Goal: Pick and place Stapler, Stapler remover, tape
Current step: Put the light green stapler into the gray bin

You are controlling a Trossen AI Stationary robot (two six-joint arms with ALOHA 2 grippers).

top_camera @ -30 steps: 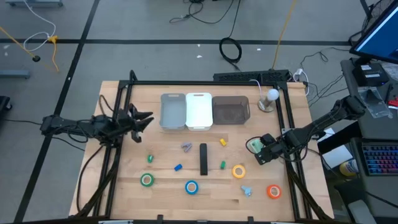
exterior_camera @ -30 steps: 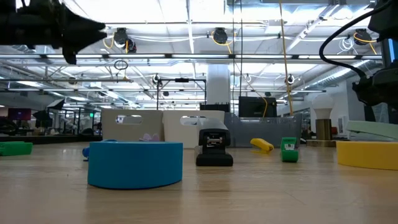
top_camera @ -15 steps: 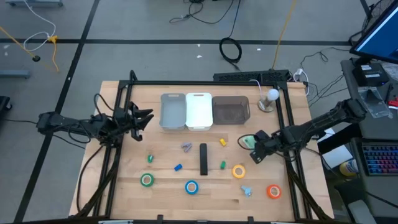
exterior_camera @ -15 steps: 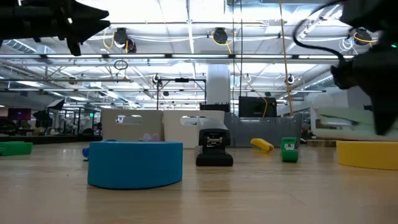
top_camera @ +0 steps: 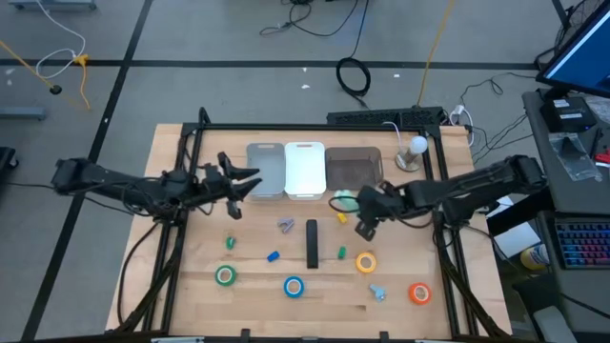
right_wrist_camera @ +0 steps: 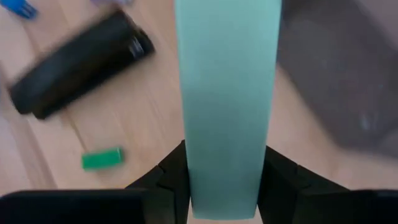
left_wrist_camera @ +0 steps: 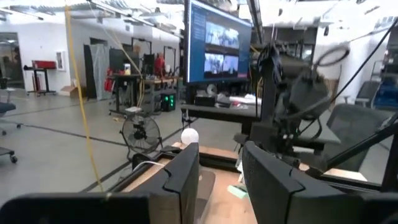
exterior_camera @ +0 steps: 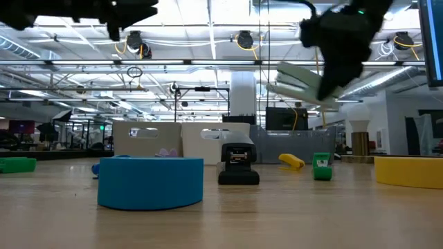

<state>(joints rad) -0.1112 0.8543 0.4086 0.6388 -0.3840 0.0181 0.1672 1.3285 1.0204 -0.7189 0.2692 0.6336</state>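
Observation:
A pale green stapler (top_camera: 343, 202) hangs above the table in front of the dark bin (top_camera: 354, 169), with my right gripper (top_camera: 357, 210) shut on it; the low view shows the stapler (exterior_camera: 299, 80) high and tilted. My left gripper (top_camera: 246, 184) hovers open with nothing in it beside the grey bin (top_camera: 266, 170). On the wood lie a black stapler (top_camera: 312, 243), a purple stapler remover (top_camera: 286, 226), a light blue one (top_camera: 378, 292), and green (top_camera: 225, 276), blue (top_camera: 293, 286), yellow (top_camera: 366, 261) and orange (top_camera: 419, 292) tape rolls, each flat on its side. My right gripper pinches the pale green stapler by its two long sides (right_wrist_camera: 227, 180) between its two fingers (right_wrist_camera: 166, 182). The stapler lies crosswise to the fingers, sticking out to one side of them. The fingers slant down from the table's right side. The stapler is lifted clear of the table and tilted.
A white bin (top_camera: 305, 169) stands between the grey and dark bins at the far side. A round lamp (top_camera: 412, 152) stands at the far right. Small green (top_camera: 230, 243), blue (top_camera: 274, 256), yellow (top_camera: 341, 218) and green (top_camera: 341, 252) pieces lie among the task's things.
My right gripper has gone up and toward the table's left, from near the right edge to in front of the dark bin, rolling as it went, with the pale green stapler in its hold. My left gripper has risen and gone toward the table's right, up to the grey bin.

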